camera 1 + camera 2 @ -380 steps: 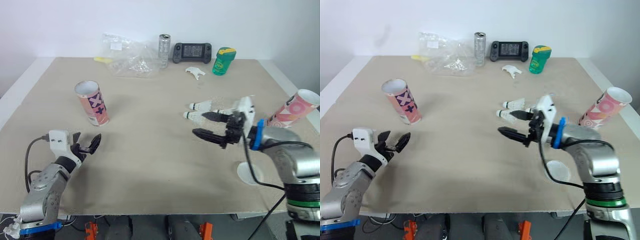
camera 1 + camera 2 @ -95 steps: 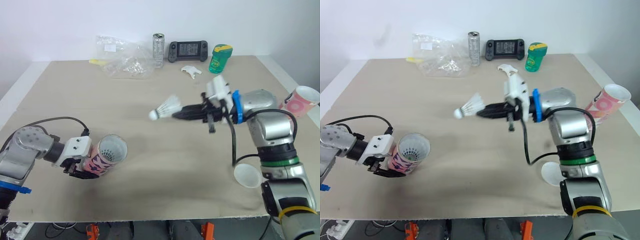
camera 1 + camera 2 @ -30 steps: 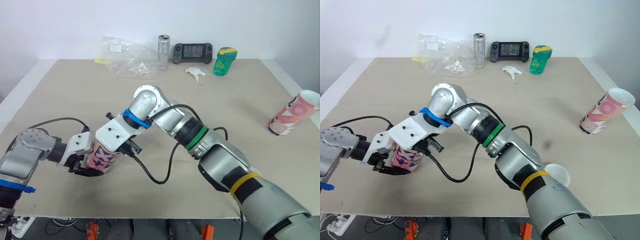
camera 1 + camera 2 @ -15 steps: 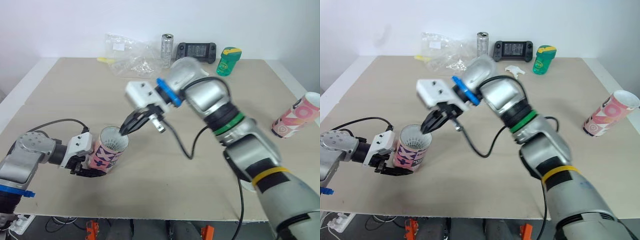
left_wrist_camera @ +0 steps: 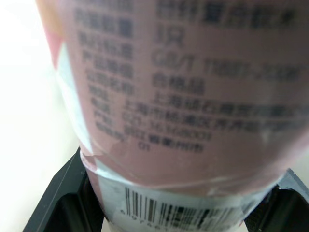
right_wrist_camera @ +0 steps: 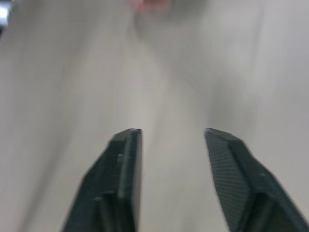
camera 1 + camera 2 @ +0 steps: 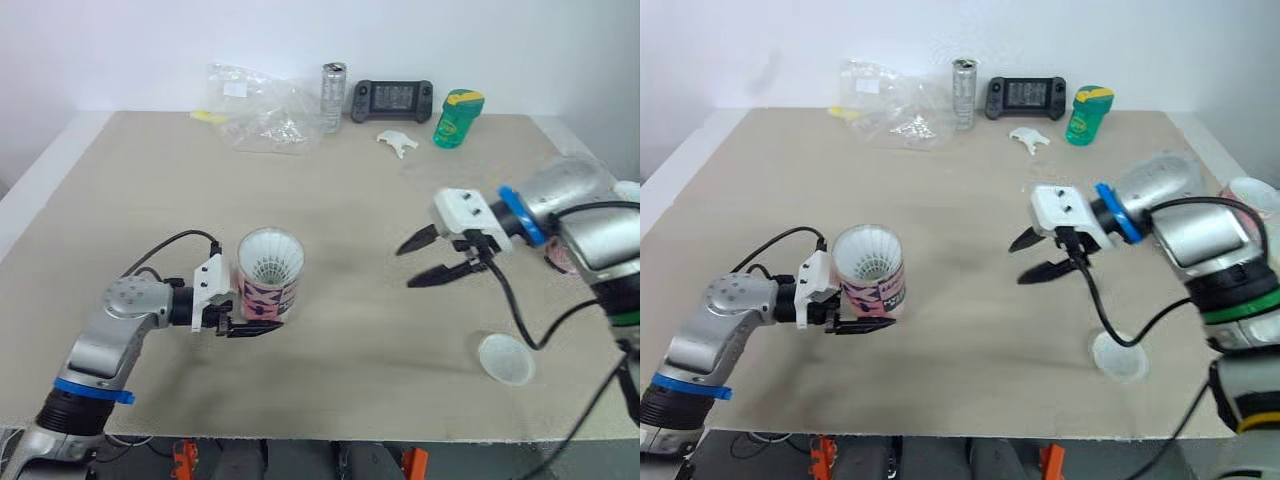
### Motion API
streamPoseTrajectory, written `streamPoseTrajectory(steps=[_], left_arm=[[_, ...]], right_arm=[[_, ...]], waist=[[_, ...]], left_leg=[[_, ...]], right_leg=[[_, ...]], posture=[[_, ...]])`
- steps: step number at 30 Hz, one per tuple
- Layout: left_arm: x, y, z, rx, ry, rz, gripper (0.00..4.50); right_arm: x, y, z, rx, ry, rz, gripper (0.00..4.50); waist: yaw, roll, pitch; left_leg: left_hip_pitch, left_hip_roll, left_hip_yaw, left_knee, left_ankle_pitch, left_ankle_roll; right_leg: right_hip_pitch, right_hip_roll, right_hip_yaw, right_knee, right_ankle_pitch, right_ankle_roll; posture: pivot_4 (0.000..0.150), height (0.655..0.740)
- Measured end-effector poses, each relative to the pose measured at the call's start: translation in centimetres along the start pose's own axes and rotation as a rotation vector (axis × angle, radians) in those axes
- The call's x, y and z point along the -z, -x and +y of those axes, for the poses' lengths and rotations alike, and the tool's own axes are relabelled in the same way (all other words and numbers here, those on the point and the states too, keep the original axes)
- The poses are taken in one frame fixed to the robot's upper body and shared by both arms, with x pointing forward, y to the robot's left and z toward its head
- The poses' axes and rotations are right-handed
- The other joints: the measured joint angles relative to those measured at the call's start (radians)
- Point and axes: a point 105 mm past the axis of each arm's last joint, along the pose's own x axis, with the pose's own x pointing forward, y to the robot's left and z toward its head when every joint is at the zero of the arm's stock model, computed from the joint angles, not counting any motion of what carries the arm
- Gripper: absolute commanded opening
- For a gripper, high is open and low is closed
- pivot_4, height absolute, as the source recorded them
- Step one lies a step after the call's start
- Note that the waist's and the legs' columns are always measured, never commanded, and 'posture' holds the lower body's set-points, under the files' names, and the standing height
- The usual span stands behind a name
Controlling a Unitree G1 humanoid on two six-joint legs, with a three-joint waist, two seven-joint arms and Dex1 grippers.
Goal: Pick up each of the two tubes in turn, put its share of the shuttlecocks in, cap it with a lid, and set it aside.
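Jaws of left gripper [image 7: 262, 318] tight around pink tube [image 7: 270, 288]; those of right gripper [image 7: 405, 267] wide apart, empty.

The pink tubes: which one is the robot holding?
The tube clamped in the left end effector; the other tube sits unheld by the table's right edge.

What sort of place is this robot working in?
Probably a robot test room or lab: a beige table against a plain white wall, with a handheld controller, a drink can and a crumpled plastic bag lined up along its far edge.
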Motion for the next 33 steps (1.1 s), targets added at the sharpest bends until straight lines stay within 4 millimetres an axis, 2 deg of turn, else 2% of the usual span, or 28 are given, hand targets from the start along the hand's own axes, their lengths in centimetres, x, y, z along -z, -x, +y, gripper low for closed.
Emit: streamPoseTrajectory(steps=[1, 3, 4, 6, 10, 15, 21, 23, 24, 26, 29, 33], left_arm=[[-0.3, -1.2, 0.0, -0.002, 0.003, -0.052, 3.02], [-0.1, -2.3, -0.3, 0.008, 0.024, -0.078, 3.02], [0.1, -3.2, -0.1, -0.007, 0.040, -0.105, 3.02], [1.3, -5.2, -0.3, -0.024, 0.098, -0.133, 3.02], [2.5, -6.4, -0.5, -0.022, 0.134, -0.133, 3.02], [2.6, -6.9, -0.7, 0.001, 0.105, -0.125, 3.02], [2.8, -7.1, -0.8, 0.016, 0.072, -0.114, 3.02], [2.9, -7.1, -0.8, 0.015, 0.072, -0.113, 3.02], [2.9, -7.1, -0.8, 0.015, 0.073, -0.113, 3.02], [2.9, -7.1, -0.8, 0.017, 0.071, -0.113, 3.02], [3.0, -7.0, -0.7, 0.016, 0.069, -0.114, 3.02], [3.0, -7.0, -0.5, 0.016, 0.070, -0.111, 3.02]], right_arm=[[2.0, 1.0, 1.2, -0.008, -0.030, 0.086, 3.20], [3.5, 1.4, 1.9, -0.023, -0.059, 0.137, 3.20], [4.9, 1.6, 2.6, -0.040, -0.081, 0.192, 3.20], [8.2, 1.8, 3.4, -0.065, -0.157, 0.279, 3.20], [11.2, 2.4, 4.1, -0.071, -0.234, 0.347, 3.20], [13.1, 2.6, 4.8, -0.095, -0.247, 0.412, 3.20], [13.5, 2.4, 4.8, -0.109, -0.222, 0.430, 3.20], [13.5, 2.3, 4.8, -0.114, -0.215, 0.436, 2.82], [13.5, 2.3, 4.9, -0.116, -0.213, 0.435, 2.48], [13.2, 2.0, 5.2, -0.129, -0.200, 0.423, 1.63], [12.2, 1.2, 5.7, -0.165, -0.190, 0.388, 0.10], [11.0, 0.4, 5.8, -0.188, -0.166, 0.348, 0.03]], waist=[[-0.003, 0.001, 0.000], [-0.005, -0.001, 0.001], [-0.003, 0.001, 0.001], [-0.007, -0.002, 0.003], [-0.012, 0.000, 0.003], [-0.009, 0.001, 0.003], [-0.008, 0.000, 0.002], [-0.007, 0.000, 0.002], [-0.007, 0.001, 0.002], [-0.007, 0.001, 0.002], [-0.006, 0.001, 0.002], [-0.006, 0.001, 0.002]], left_leg=[[0.001, -0.001, 0.000, 0.000, 0.000, 0.000], [0.001, 0.000, 0.000, 0.000, 0.000, 0.000], [0.002, -0.002, 0.000, 0.000, 0.000, 0.000], [0.002, -0.001, 0.005, 0.002, 0.000, 0.000], [0.004, -0.002, 0.006, 0.003, 0.001, -0.001], [0.004, -0.002, 0.007, 0.003, 0.002, -0.001], [0.008, -0.003, 0.008, 0.003, 0.002, -0.001], [0.011, -0.003, 0.008, 0.003, 0.002, -0.001], [0.011, -0.003, 0.008, 0.003, 0.002, -0.001], [0.012, -0.003, 0.007, 0.002, 0.002, -0.001], [0.012, -0.002, 0.007, 0.001, 0.002, -0.001], [0.013, -0.002, 0.007, 0.002, 0.002, -0.001]], right_leg=[[0.001, 0.000, 0.000, 0.000, 0.000, 0.000], [0.002, 0.000, 0.000, 0.000, 0.000, 0.001], [0.003, -0.001, 0.000, -0.001, 0.000, 0.002], [0.002, -0.002, 0.004, -0.001, 0.002, 0.006], [0.002, -0.002, 0.007, 0.000, 0.004, 0.006], [0.003, -0.002, 0.009, 0.000, 0.004, 0.008], [0.008, -0.003, 0.009, -0.001, 0.004, 0.009], [0.010, -0.003, 0.009, -0.001, 0.002, 0.014], [0.010, -0.003, 0.009, -0.001, 0.002, 0.014], [0.010, -0.002, 0.009, -0.001, 0.001, 0.013], [0.010, -0.002, 0.009, -0.001, 0.001, 0.012], [0.010, -0.002, 0.009, 0.000, 0.002, 0.013]], posture=[[0.150, 0.7236], [0.150, 0.7236], [0.150, 0.7236], [0.150, 0.7236], [0.150, 0.7236], [0.150, 0.7236], [0.150, 0.7236], [0.150, 0.7236], [0.150, 0.7236], [0.150, 0.7236], [0.150, 0.7236], [0.150, 0.7236]])
